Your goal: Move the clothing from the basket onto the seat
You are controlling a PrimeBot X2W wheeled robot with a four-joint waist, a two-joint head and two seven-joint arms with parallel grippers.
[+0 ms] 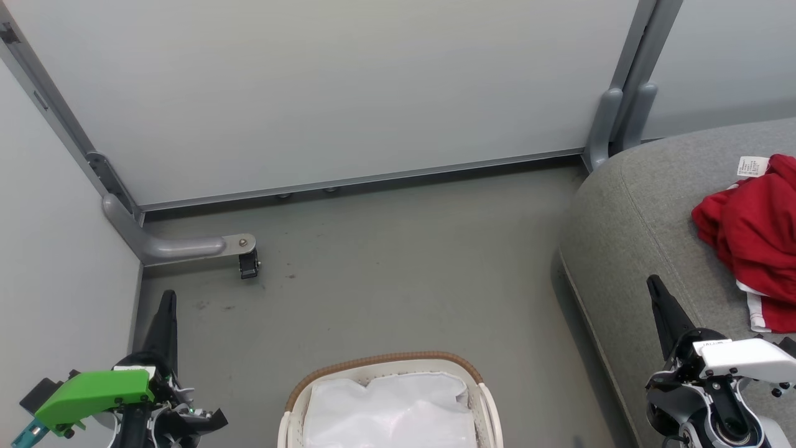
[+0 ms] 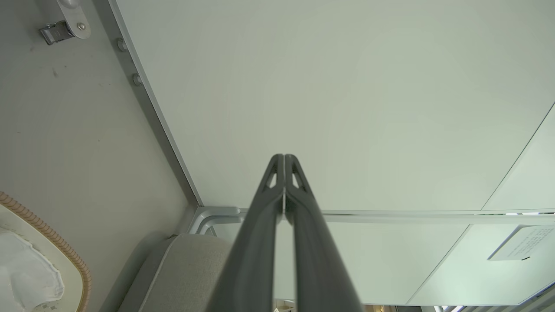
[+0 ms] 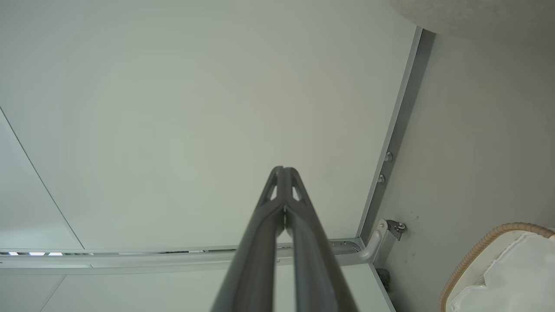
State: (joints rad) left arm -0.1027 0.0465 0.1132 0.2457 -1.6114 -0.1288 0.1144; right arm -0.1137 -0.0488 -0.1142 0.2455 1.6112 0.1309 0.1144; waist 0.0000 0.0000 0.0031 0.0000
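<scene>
Resting on the seat [image 1: 634, 205], clothing [image 1: 755, 236] lies beyond right pincer [image 1: 653, 283].

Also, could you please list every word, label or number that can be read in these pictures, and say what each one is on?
No text here is legible enough to quote.
On the clothing lying on the seat, a white label: printed lines, too small to read.
On a wall panel in the left wrist view, a white sheet: several printed lines, too blurred to read.
</scene>
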